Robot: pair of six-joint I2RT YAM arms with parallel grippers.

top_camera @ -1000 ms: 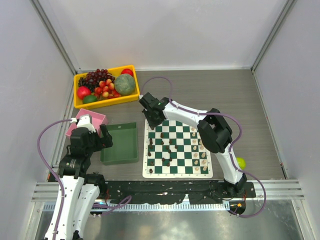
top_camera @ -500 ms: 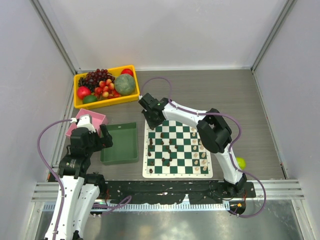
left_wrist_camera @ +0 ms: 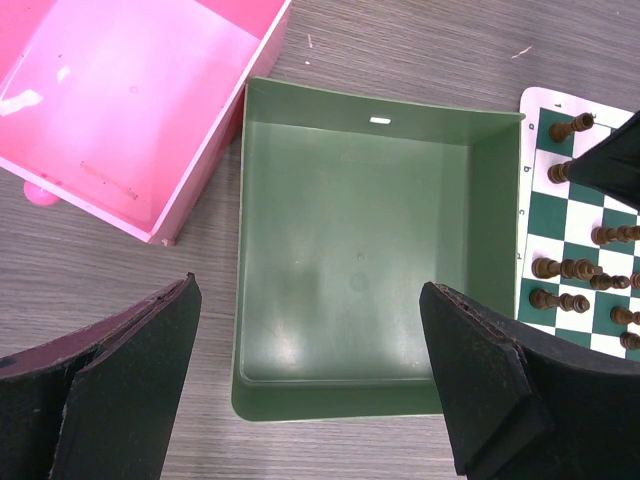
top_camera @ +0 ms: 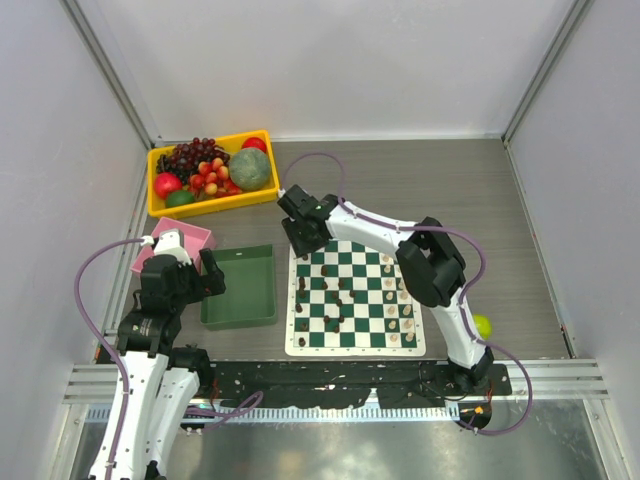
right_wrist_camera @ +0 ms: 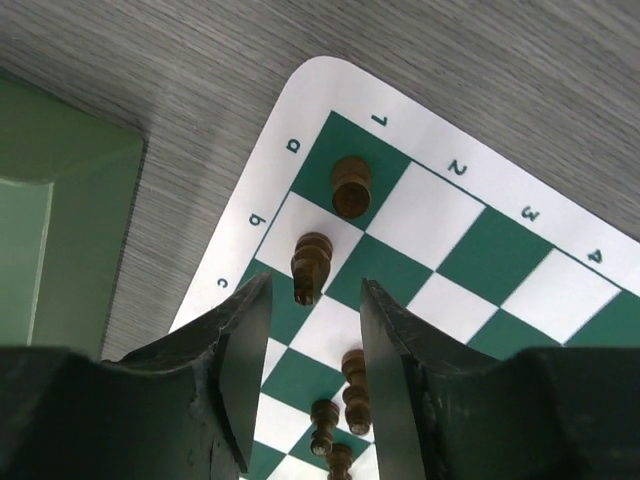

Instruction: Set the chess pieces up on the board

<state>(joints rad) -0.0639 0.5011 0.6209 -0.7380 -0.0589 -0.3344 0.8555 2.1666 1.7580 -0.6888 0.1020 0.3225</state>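
Two grippers: both spread, neither holding anything.
Right gripper [right_wrist_camera: 314,296]: above far left corner of the board [top_camera: 365,285], fingers parted, pointing down at that corner.
Chess pieces: dark set [top_camera: 328,300] scattered over board's left half, cream set [top_camera: 398,300] along its right edge in lines running near edge to far edge.
Corner pieces: dark piece [right_wrist_camera: 351,186] upright on corner green square, long axis vertical; second dark piece [right_wrist_camera: 312,265] on next white square, just past the fingertips, untouched.
Left gripper [left_wrist_camera: 310,295]: spread wide over green tray [left_wrist_camera: 360,250], beside pink bin [left_wrist_camera: 120,90].
Surface: grey wood-grain table [top_camera: 450,190]; yellow bin [top_camera: 210,203] with fruit [top_camera: 250,168] toward far left corner.
Room: plain white walls [top_camera: 330,60] on three sides.
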